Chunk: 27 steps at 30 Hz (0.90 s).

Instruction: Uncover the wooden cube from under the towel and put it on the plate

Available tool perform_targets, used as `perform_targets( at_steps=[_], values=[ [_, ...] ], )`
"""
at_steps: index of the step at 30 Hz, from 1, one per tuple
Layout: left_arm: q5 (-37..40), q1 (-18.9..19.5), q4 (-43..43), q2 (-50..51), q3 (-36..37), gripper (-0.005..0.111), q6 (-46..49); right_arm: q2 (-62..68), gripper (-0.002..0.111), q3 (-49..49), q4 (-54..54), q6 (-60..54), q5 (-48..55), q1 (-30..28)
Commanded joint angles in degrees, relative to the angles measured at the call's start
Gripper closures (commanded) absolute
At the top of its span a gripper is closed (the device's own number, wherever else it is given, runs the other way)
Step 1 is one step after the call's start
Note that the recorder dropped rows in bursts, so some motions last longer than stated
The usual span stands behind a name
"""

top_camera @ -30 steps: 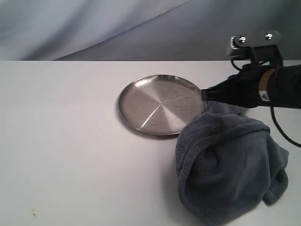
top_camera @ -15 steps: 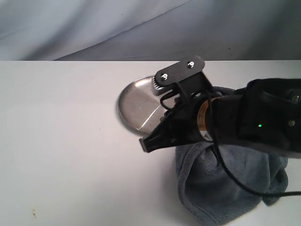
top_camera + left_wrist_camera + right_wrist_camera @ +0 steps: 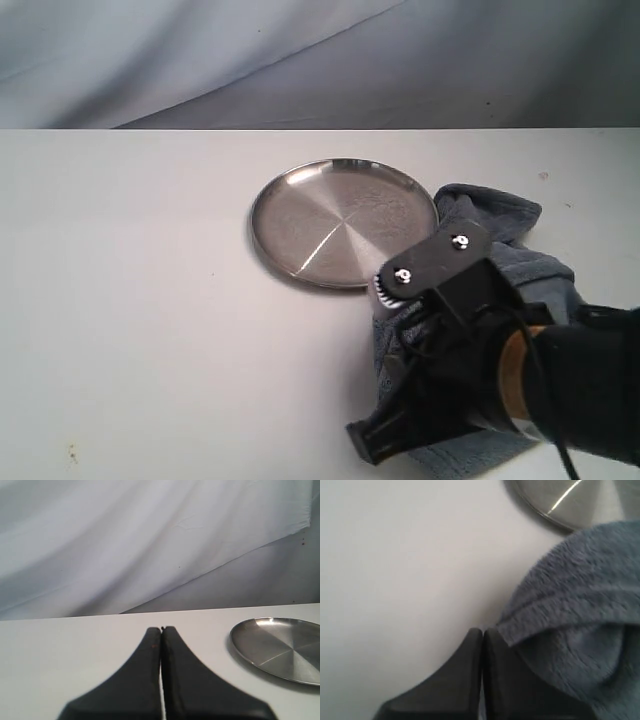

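Note:
The blue-grey towel (image 3: 500, 225) lies bunched on the white table, right of the silver plate (image 3: 343, 222); its near part is hidden behind my right arm. The wooden cube is hidden. My right gripper (image 3: 362, 442) hangs shut and empty at the towel's near left edge. The right wrist view shows its tips (image 3: 482, 631) closed beside the towel's hem (image 3: 570, 630), with the plate's rim (image 3: 560, 500) further off. My left gripper (image 3: 161, 628) is shut with nothing in it, above bare table, the plate (image 3: 280, 647) off to one side.
A grey-white cloth backdrop (image 3: 300, 60) hangs behind the table's far edge. White tabletop (image 3: 120, 300) stretches to the left of the plate and towel.
My right arm has swung from behind the towel, across the plate's near side, down to the towel's near left edge. The towel and plate have stayed put.

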Motion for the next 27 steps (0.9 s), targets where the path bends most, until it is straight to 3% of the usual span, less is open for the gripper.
perform_targets(
  at_steps=[1,10,13,21,24,27],
  values=[
    [-0.62,0.12,-0.14,-0.24,0.25,0.107,-0.14,-6.75,0.108,3.68,-4.53,5.57,7.97,0.12],
    [-0.62,0.12,-0.14,-0.24,0.25,0.107,-0.14,-20.02,0.108,5.84,-12.73,16.22,18.69,-0.02],
    [-0.62,0.12,-0.14,-0.24,0.25,0.107,-0.14,-23.80,0.108,5.84,-14.11,16.67,21.14,-2.60],
    [-0.62,0.12,-0.14,-0.24,0.25,0.107,-0.14,-25.90,0.108,5.84,-13.06,12.08,15.70,-16.77],
    [-0.62,0.12,-0.14,-0.24,0.25,0.107,-0.14,-25.20,0.108,5.84,-8.95,4.60,8.28,-23.51],
    [-0.62,0.12,-0.14,-0.24,0.25,0.107,-0.14,-20.49,0.108,5.84,5.13,-13.30,-3.86,-32.36]
  ],
)
